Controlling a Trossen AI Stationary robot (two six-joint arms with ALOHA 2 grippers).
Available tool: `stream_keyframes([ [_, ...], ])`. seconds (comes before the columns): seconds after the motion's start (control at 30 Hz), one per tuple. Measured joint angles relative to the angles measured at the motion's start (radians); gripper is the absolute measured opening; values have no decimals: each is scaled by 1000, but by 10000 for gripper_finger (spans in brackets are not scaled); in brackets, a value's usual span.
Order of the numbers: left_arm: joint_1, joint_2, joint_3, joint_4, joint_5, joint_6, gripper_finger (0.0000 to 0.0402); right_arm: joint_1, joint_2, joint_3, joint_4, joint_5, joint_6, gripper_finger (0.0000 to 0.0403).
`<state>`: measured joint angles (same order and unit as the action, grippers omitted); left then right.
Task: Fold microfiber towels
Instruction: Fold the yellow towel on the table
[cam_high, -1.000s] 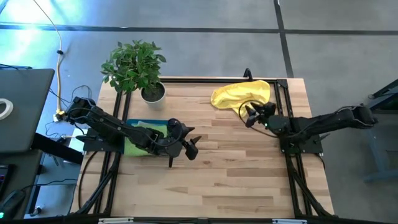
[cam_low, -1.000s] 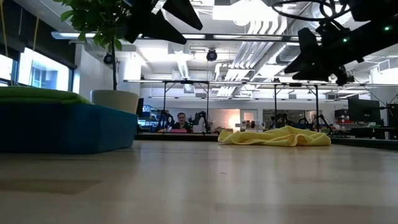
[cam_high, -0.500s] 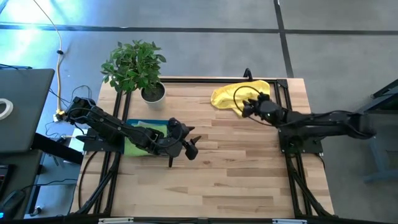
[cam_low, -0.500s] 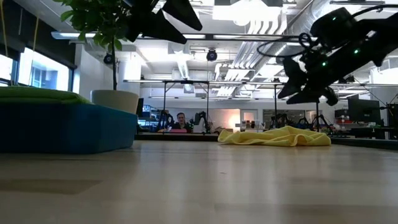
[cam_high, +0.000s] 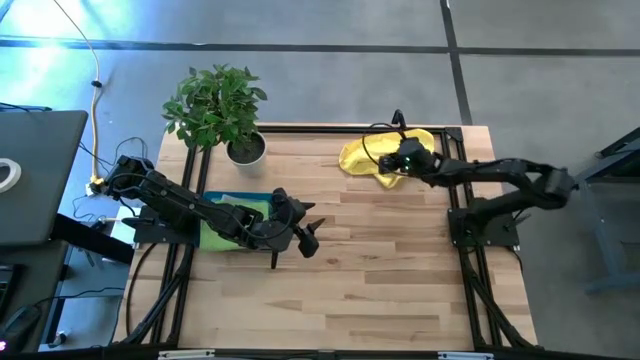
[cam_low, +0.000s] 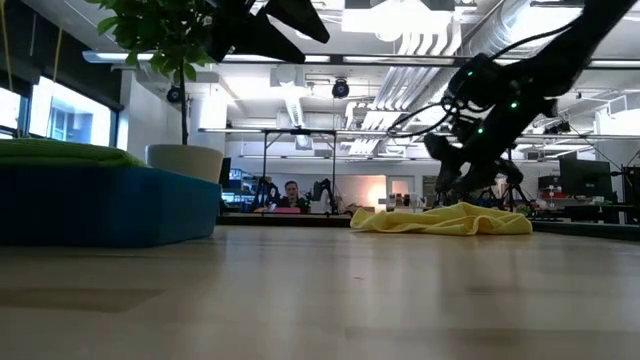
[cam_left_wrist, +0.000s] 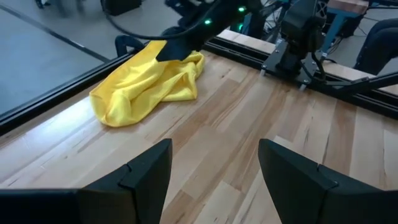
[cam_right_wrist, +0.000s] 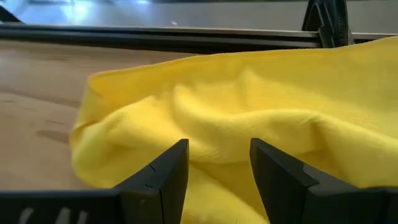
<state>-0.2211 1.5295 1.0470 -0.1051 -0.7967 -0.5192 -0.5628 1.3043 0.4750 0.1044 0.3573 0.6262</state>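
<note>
The yellow towel (cam_high: 388, 155) lies crumpled in a loose heap near the far right corner of the worktop (cam_high: 360, 270), close to the far edge and to the black frame rail (cam_high: 330, 128) that runs along that edge. Its folds are uneven and one lobe points toward the middle of the worktop.

The right gripper (cam_high: 392, 172) is positioned directly over the near edge of the yellow towel, with the right arm reaching in from the right edge of the worktop. In the right wrist view, the two dark fingers (cam_right_wrist: 155, 177) stand apart, with yellow cloth visible in the gap between them. They do not clamp the cloth. In the low view, the right gripper (cam_low: 447, 185) points down at the heap, just above it.

The left gripper (cam_high: 306, 236) hangs above the worktop left of centre, near the teal tray (cam_high: 213, 222). Its fingers (cam_left_wrist: 140, 180) are spread wide and hold nothing; bare wood shows between them.

The teal tray sits toward the left edge of the worktop and holds a lime green towel (cam_high: 232, 212), partly covered by the left arm. A potted plant (cam_high: 222, 108) stands at the far left corner of the worktop.
</note>
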Motion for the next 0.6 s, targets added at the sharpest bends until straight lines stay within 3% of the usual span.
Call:
stream_keyframes([
  [0.37,0,0,0,-2,0,50,227,-8,238,95,-47,-116,1,165],
  [0.6,0,0,0,-2,0,52,227,41,285,99,-25,-215,47,165],
])
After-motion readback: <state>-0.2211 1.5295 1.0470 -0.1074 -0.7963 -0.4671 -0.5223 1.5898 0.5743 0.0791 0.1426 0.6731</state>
